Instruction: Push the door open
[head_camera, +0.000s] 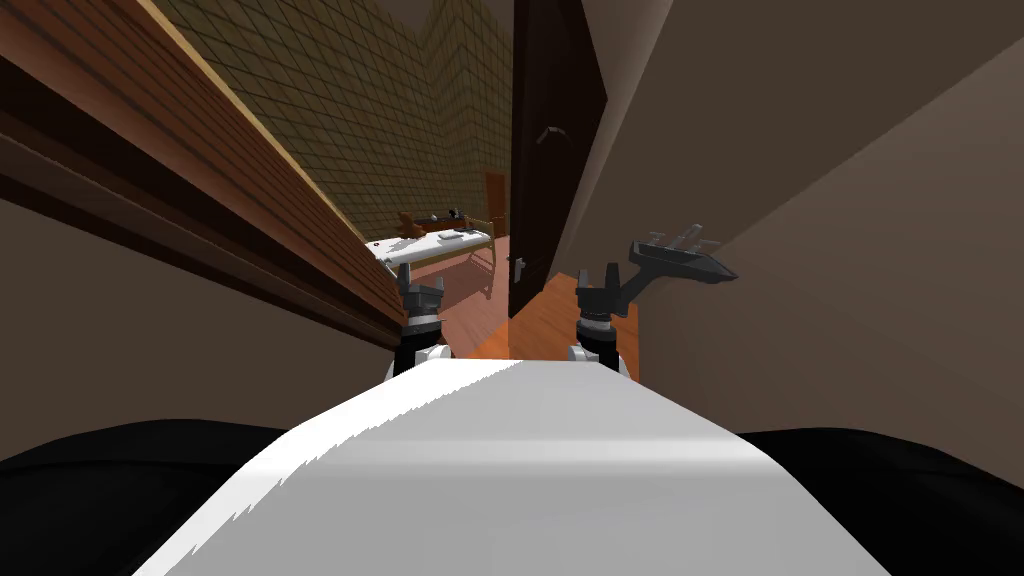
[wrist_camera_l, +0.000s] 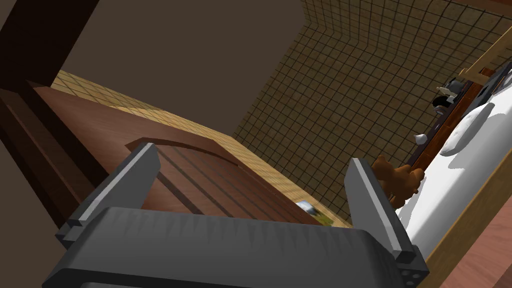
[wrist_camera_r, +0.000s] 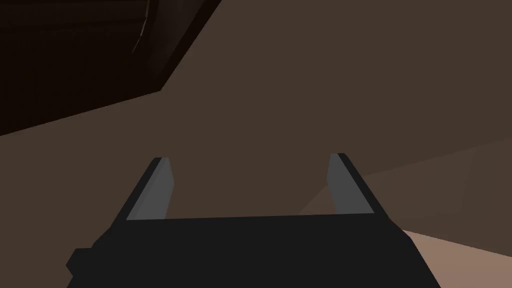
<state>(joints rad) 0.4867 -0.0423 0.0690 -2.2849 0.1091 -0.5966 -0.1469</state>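
With the left hand (head_camera: 421, 281) and right hand (head_camera: 598, 276) both released and empty, the dark door (head_camera: 548, 170) stands swung well open ahead between them, touching neither, so little pushing seems left.

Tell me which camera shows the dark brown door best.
The head view: the dark brown door stands ajar, with its lever handle. The right wrist view catches a dark corner, probably its panel. The left wrist view faces the white bed.
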